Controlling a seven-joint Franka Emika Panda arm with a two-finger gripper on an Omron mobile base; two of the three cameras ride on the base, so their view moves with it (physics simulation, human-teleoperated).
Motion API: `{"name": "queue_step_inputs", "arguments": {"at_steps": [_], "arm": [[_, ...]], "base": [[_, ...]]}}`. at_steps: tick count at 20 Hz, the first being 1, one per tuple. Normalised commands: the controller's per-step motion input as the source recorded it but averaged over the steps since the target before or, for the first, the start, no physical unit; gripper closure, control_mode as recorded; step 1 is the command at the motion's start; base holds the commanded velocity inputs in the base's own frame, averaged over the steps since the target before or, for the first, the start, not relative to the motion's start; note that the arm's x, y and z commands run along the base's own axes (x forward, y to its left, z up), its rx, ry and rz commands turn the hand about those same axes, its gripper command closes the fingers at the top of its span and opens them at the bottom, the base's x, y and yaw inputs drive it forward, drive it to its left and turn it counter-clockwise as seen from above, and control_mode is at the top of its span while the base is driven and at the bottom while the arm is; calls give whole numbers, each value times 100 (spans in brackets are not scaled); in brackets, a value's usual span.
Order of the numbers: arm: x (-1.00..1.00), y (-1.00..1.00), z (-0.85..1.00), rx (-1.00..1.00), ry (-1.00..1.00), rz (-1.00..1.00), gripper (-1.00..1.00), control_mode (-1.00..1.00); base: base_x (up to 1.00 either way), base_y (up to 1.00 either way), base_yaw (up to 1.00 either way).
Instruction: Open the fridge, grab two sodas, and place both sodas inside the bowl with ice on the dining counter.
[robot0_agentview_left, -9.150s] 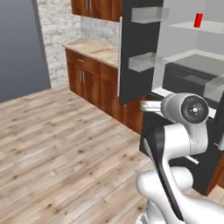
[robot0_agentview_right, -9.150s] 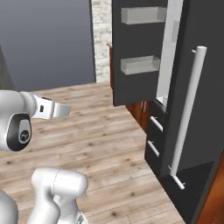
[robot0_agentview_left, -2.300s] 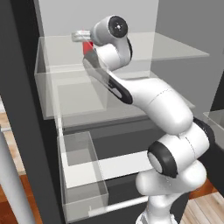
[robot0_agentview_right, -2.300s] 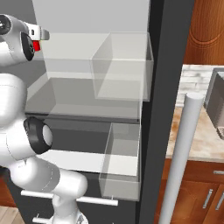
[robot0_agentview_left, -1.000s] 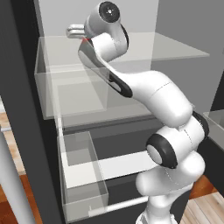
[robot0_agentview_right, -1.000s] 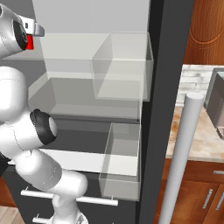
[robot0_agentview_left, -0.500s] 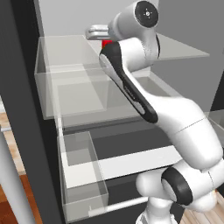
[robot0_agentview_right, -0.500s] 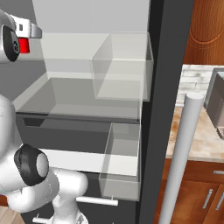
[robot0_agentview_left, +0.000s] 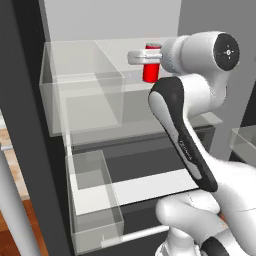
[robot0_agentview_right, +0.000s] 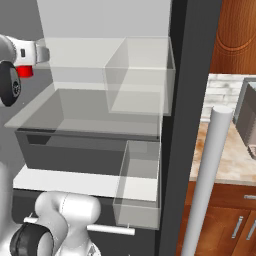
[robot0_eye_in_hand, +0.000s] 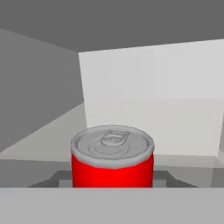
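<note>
Red soda can (robot0_agentview_left: 151, 68) with a silver pull-tab top stands upright inside the open dark grey fridge (robot0_agentview_right: 192, 75), at the level of the clear upper shelf (robot0_agentview_left: 165, 107), to the right of a clear plastic door bin (robot0_agentview_left: 82, 90). Pincer (robot0_agentview_left: 145, 57) of the white arm reaches in at the can's top; its pale finger lies across the can's body, below the rim. Pincer looks closed on the can, though contact points are hidden. Hand view: can (robot0_eye_in_hand: 112, 157) centred, close, white back wall behind.
</note>
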Motion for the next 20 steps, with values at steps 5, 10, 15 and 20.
{"name": "queue_step_inputs", "arguments": {"at_steps": [5,10,15,20], "arm": [[-100,-33,0,2,0,0,100,-100],[-100,-48,-13,2,0,0,100,-100],[-100,-29,-19,5,0,-5,100,-100],[-72,-20,-19,3,0,-2,100,100]], "base": [[0,0,0],[0,0,0],[0,0,0],[0,0,0]]}}
